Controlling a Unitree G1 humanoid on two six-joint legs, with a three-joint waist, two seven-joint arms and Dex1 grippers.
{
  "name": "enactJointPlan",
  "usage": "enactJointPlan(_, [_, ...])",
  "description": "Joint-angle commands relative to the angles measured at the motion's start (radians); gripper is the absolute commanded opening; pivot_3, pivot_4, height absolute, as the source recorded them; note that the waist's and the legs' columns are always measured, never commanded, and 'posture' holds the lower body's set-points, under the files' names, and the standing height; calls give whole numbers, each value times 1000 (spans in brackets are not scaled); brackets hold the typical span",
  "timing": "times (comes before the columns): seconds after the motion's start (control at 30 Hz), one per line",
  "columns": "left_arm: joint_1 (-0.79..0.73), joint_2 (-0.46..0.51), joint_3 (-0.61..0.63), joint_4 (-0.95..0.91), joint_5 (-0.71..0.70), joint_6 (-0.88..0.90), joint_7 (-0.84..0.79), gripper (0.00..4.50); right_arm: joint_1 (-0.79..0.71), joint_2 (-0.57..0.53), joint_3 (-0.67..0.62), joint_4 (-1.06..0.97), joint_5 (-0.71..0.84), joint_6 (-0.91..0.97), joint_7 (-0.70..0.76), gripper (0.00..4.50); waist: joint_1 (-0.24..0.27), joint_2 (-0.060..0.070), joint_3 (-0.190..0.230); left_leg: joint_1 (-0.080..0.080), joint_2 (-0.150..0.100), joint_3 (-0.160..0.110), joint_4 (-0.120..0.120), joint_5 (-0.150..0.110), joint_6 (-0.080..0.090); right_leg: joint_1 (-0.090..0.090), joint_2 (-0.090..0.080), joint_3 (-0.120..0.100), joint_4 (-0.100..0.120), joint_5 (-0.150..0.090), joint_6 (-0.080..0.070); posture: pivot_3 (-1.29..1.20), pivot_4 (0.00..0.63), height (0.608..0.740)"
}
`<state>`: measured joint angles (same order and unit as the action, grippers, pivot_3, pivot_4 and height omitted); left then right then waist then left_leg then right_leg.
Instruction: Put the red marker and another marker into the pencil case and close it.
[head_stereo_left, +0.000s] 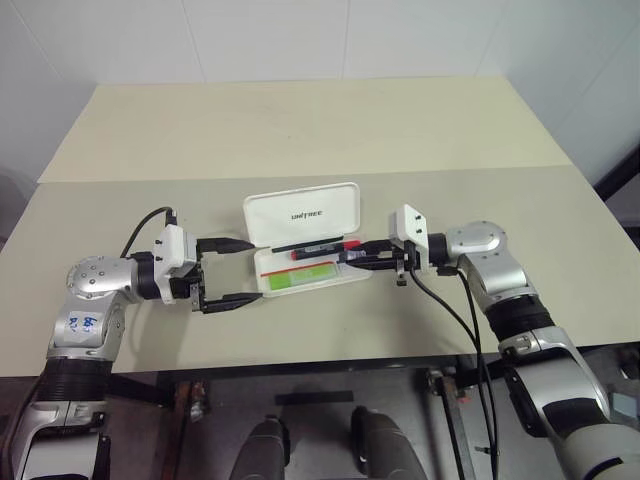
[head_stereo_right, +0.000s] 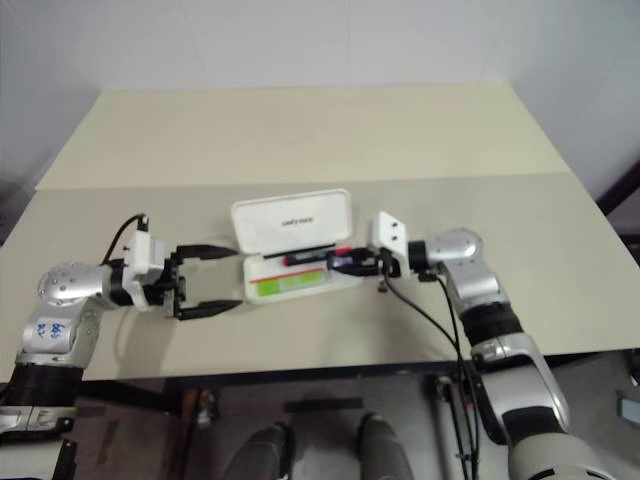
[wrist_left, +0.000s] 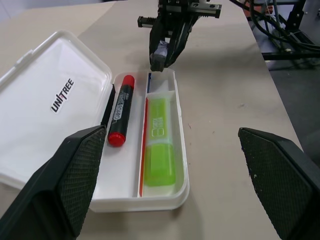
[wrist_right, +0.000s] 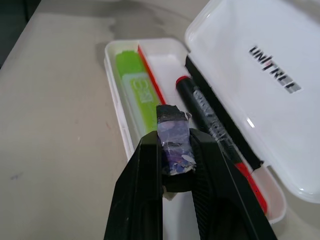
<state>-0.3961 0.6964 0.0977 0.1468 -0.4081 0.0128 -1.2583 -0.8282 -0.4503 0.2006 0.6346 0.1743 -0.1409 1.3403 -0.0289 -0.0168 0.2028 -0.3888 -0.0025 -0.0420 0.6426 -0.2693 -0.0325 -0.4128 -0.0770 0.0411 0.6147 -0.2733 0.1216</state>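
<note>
Nearest, low in the head view: left gripper (head_stereo_left: 236, 271) at centre-left, jaws released wide, just off the left short end of the pencil case (head_stereo_left: 303, 212) and touching nothing. Opposite, at centre-right: right gripper (head_stereo_left: 357, 262), jaws clenched on a small eraser-like block in a purple-blue wrapper, poised over the right end of the tray.

Between them, the open tray, long side running left to right across the middle of the frame, right end a touch higher. In the nearer compartment: another marker (head_stereo_left: 300, 277), the stubby green one, flat, long axis along the tray's length. Past the divider, in the farther compartment: the red marker (head_stereo_left: 320, 250), also flat and parallel to the green one, red at both ends, dark barrel between; hard to say which end is the cap. A thin black strip alongside it against the hinge side, nature unclear.

Farther up: lid standing open, tipped back from the hinge, logo facing the camera. Beyond, bare tabletop (head_stereo_left: 300, 130) to the upper edge.

Judged from this: loading not yet done, both markers inside; closing not yet begun. Next move likely calls for setting the held block into the right end of the tray and letting go, then getting a tip behind the lid's far edge and swinging it forward and down over the tray, with the tray steadied against sliding, then pressing until latched. Worth checking that neither marker rides above the rim.
</note>
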Motion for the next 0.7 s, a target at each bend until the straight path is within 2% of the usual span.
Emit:
enactJointPlan(0.03, [15, 17, 16, -43, -1, -6, 11, 4500, -47, 17, -3, 67, -18, -66, 31, 411, -1, 0, 0, 0, 0, 0, 0, 0, 0, 0, 0, 0, 0, 0, 0, 0, 150, 740])
enactJointPlan(0.33, [35, 23, 23, -66, -6, 0, 30, 4500, -67, 25, -18, 146, -41, -110, 56, 411, -3, 0, 0, 0, 0, 0, -2, 0, 0, -1, 0, 0, 0, 0, 0, 0, 150, 740])
enactJointPlan(0.37, [34, 22, 22, -66, -6, -1, 32, 4500, -68, 27, -18, 151, -43, -116, 54, 1145, -3, 0, 0, 0, 0, 0, -2, 0, 0, -1, 0, 0, 0, 0, 0, 0, 150, 740])
enactJointPlan(0.43, [32, 21, 20, -65, -5, -2, 33, 4500, -69, 31, -21, 155, -40, -114, 53, 1755, -3, 0, 0, 0, 0, 0, -2, 0, 0, -1, 0, 0, 0, 0, 0, 0, 150, 740])
enactJointPlan(0.63, [21, 11, 12, -56, -4, -6, 36, 4500, -63, 51, -47, 118, -23, -151, 19, 4012, -3, 0, 0, 0, 0, 0, -2, 0, -1, -1, 0, 0, 0, 0, 0, 0, 150, 740])
enactJointPlan(0.7, [22, 10, 12, -56, -5, -6, 37, 4500, -57, 50, -57, 84, -7, -144, 18, 4462, -2, 1, 0, 0, 0, 0, -2, 0, -1, -1, 0, 0, 0, 0, 0, 0, 150, 740])
